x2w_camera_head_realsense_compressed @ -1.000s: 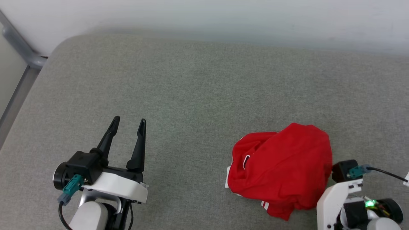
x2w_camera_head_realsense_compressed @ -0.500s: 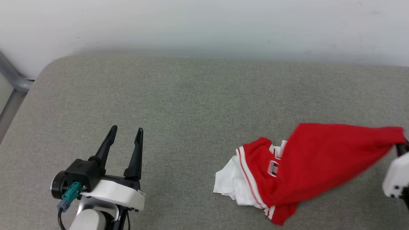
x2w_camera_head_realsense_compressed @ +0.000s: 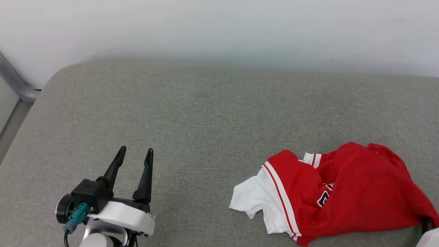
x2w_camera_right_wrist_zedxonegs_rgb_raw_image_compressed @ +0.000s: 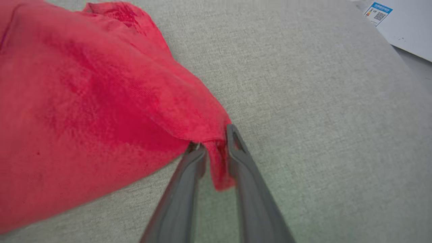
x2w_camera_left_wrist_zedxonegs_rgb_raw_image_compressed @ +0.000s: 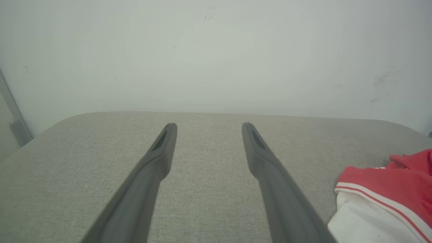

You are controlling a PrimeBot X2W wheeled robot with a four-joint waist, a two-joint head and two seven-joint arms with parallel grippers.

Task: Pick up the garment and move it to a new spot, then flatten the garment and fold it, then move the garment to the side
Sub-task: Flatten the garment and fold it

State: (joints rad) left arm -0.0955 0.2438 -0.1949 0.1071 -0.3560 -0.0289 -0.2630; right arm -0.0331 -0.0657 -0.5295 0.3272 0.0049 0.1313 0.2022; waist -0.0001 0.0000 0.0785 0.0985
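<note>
The garment (x2w_camera_head_realsense_compressed: 343, 199), a red jersey with a white sleeve and red-white striped trim, lies crumpled on the grey padded surface (x2w_camera_head_realsense_compressed: 205, 120) at the lower right of the head view. It also shows at the right edge of the left wrist view as the garment (x2w_camera_left_wrist_zedxonegs_rgb_raw_image_compressed: 388, 192). My right gripper (x2w_camera_right_wrist_zedxonegs_rgb_raw_image_compressed: 213, 140) stands at the red hem of the garment (x2w_camera_right_wrist_zedxonegs_rgb_raw_image_compressed: 84, 101), its jaws slightly parted with a loose fold of cloth hanging between them. My left gripper (x2w_camera_head_realsense_compressed: 135, 150) hovers at the lower left, open and empty, well apart from the jersey; its fingers (x2w_camera_left_wrist_zedxonegs_rgb_raw_image_compressed: 158, 158) point toward the wall.
A white wall (x2w_camera_head_realsense_compressed: 219, 27) runs along the far edge of the padded surface. A grey metal frame (x2w_camera_head_realsense_compressed: 13, 89) stands beyond the rounded left corner. A white object with a blue label (x2w_camera_right_wrist_zedxonegs_rgb_raw_image_compressed: 398, 23) lies past the surface's right edge. Bare fabric stretches between the left gripper and the jersey.
The right gripper dragged the raised garment to the right, then lowered it; the jersey now lies spread lower. Its jaws have parted from shut. The left gripper stayed put.
</note>
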